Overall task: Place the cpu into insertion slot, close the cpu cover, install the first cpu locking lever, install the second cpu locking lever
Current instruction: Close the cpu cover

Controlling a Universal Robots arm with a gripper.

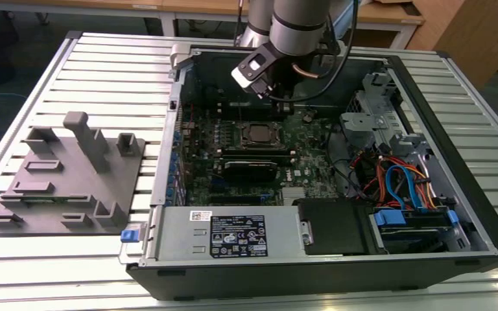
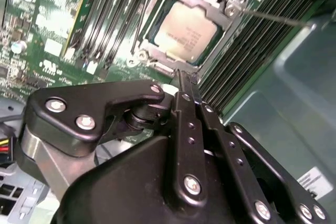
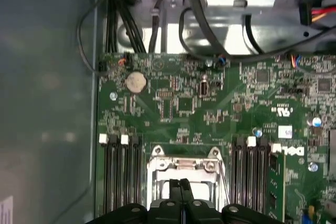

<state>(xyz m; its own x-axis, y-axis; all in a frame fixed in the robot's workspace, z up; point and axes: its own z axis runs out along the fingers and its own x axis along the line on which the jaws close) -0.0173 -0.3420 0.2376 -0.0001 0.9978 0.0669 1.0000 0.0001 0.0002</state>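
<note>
First, the exterior view: the arm reaches down into the open computer case [image 1: 456, 214]. The gripper [image 1: 280, 97] hangs over the motherboard [image 1: 310, 175], near the insertion slot [image 1: 242, 137], where the cpu [image 1: 257, 133] lies as a pale square. A grey fixture [image 1: 67, 175] stands well apart on the slatted table [image 1: 102, 78], at the exterior view's left.

Second wrist view: the cpu [image 2: 184, 32] sits flat in the slot, and the cpu cover [image 2: 224, 23] lies down around it as a silvery frame. The gripper [image 2: 182, 77] has its fingers pressed together with nothing between them, tips just beside the frame's edge. A thin wire lever [image 2: 275, 18] juts from one corner. The chip is probably light, rigid and delicate, best held by its edges. Cover and lever look like stiff, springy metal, best pushed at their free ends and likely slippery under narrow tips.

First wrist view: the gripper [image 3: 181, 184], tips together, is over the cover [image 3: 184, 165]. Its black body hides part of the socket. Whether either lever is latched, or the tips touch the frame, cannot be told.
</note>
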